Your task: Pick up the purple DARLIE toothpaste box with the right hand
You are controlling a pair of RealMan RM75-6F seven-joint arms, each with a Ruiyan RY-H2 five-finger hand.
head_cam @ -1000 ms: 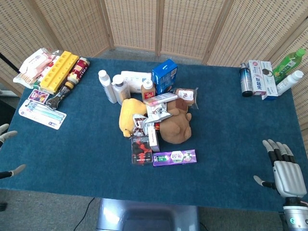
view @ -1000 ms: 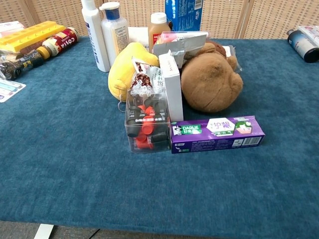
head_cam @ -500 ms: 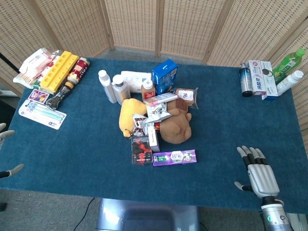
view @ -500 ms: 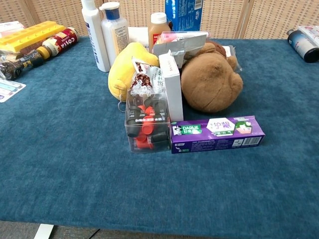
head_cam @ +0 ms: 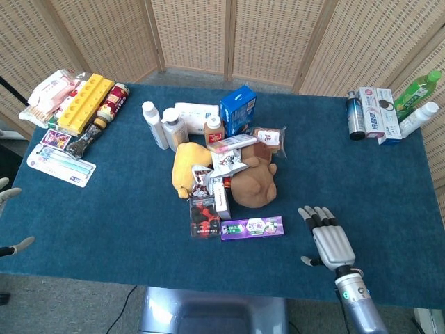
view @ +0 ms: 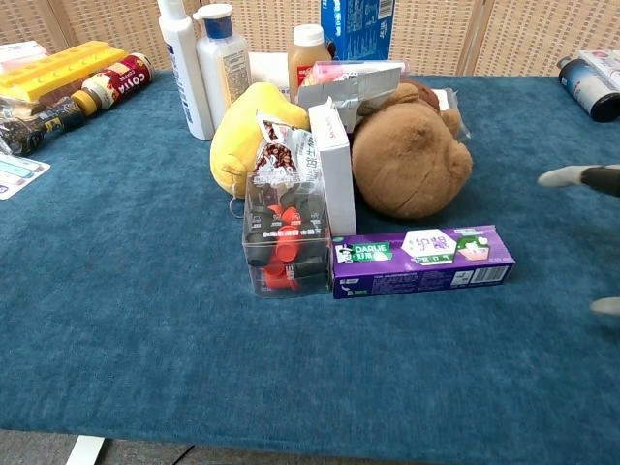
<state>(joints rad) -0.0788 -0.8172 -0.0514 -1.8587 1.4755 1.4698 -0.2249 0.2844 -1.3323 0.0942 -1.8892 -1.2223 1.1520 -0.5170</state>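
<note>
left hand (head_cam: 8, 191): visible only as pale fingertips at the left edge of the head view, over the table's left part; whether it is spread or curled cannot be told.

table (head_cam: 125, 229): covered in blue cloth. near its far left corner lie a yellow tray (head_cam: 85, 103) and a flat toothbrush pack (head_cam: 61, 164).

centre of the table: a cluster of items. two white bottles (head_cam: 161, 125) stand at the far side, next to a blue carton (head_cam: 238, 109). a yellow plush toy (view: 254, 131) and a brown plush toy (view: 412, 160) sit side by side. in front of them stands a clear plastic box (view: 284, 237) with red and black contents.

purple darlie toothpaste box (view: 421, 260): lies flat on the cloth toward the near edge, its left end touching the clear plastic box, just in front of the brown plush toy.

right hand (head_cam: 329, 238): palm down, fingers extended and spread wide, holding nothing. it sits near the near edge, to the right of the toothpaste box and apart from it. in the chest view only fingertips (view: 562, 176) enter from the right edge.

far right corner: a dark can (head_cam: 355, 115), a white box (head_cam: 379, 115) and a green bottle (head_cam: 420, 88).
</note>
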